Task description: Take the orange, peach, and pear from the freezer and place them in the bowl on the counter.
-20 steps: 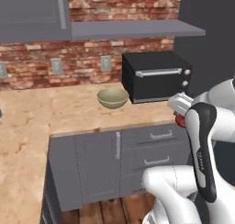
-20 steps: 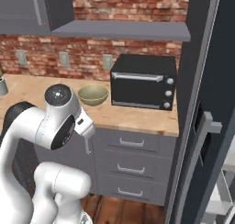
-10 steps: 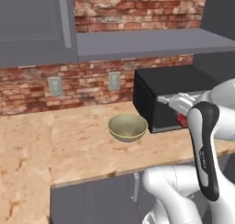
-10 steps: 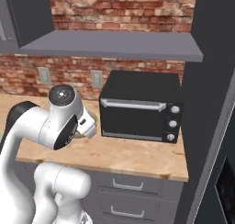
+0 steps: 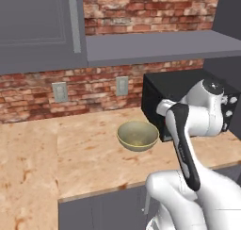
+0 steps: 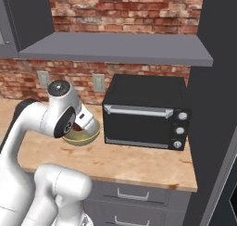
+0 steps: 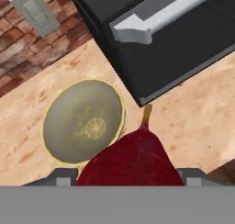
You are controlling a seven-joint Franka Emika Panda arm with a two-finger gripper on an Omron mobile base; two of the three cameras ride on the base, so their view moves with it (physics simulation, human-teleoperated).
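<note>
Gripper (image 7: 126, 184) is clamped on a dark-red pear (image 7: 131, 161), hanging just beside the bowl (image 7: 82, 122) on the counter (image 5: 84, 153). Bowl looks empty, so no fruit delivered yet; pear drop looks next, orange & peach presumably to follow.

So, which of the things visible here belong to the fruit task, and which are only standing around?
Belonging to the job:
- dark red pear, held in the gripper
- bowl, empty
- counter

Only standing around:
- toaster oven
- wall sockets
- shelf
- upper cabinet
</note>
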